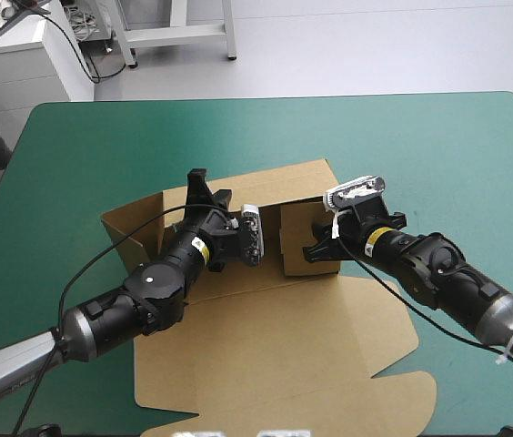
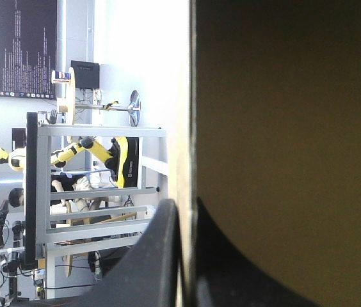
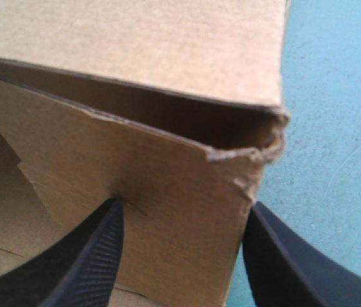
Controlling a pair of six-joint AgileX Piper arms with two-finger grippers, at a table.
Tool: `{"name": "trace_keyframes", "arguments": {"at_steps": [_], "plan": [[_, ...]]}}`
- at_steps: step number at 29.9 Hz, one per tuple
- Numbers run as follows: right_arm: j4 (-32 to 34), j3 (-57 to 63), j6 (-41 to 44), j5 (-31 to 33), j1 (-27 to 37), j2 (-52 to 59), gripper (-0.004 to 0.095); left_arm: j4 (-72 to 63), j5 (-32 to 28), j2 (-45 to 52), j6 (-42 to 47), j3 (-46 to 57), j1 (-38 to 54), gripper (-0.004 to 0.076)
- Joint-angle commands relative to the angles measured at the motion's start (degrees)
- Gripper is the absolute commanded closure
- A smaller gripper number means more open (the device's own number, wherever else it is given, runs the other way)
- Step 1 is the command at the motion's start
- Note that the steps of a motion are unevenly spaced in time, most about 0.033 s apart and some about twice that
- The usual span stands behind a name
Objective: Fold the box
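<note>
box [image 1: 266, 355] mid teal-green cover [image 1: 438, 146], far walls up, lid flat nearside; left gripper [image 2: 184, 204] pinched on box's far-left wall, right gripper [image 3: 184, 206] half open astride its right wall. board prob light, stiff, tears easy (corner frayed); grip wall top edges nr creases, not corners.

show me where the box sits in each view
high view: the box lies mid-table, far walls raised.
left wrist view: its dark board looms beside the left gripper, shut on it.
right wrist view: a raised corner stands between the fingers of the open right gripper.
shared landmark: the teal-green cover beside that corner, high and right wrist only.
</note>
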State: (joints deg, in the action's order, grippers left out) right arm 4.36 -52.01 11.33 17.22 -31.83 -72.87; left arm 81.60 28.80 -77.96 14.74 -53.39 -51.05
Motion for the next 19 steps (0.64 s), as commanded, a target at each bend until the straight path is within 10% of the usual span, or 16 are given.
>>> {"name": "trace_keyframes", "arguments": {"at_steps": [1,7,13,19], "plan": [[0.5,-1.7,0.6,-5.7,0.3,-0.3,0.0393,1.7,-1.5,1.7,0.5,-1.5,-0.4,0.0732],[0.5,-1.7,1.3,-7.5,0.3,-4.5,0.0475,1.7,-1.5,1.7,0.5,-1.5,-0.4,0.0732],[0.5,-1.7,1.3,-6.8,0.3,-4.3,0.0926,1.7,-1.5,1.7,0.5,-1.5,-0.4,0.0732],[0.4,-1.7,2.1,-6.7,0.3,-4.3,0.0925,2.9,-1.5,1.7,0.5,-1.5,-0.4,0.0732]]}}
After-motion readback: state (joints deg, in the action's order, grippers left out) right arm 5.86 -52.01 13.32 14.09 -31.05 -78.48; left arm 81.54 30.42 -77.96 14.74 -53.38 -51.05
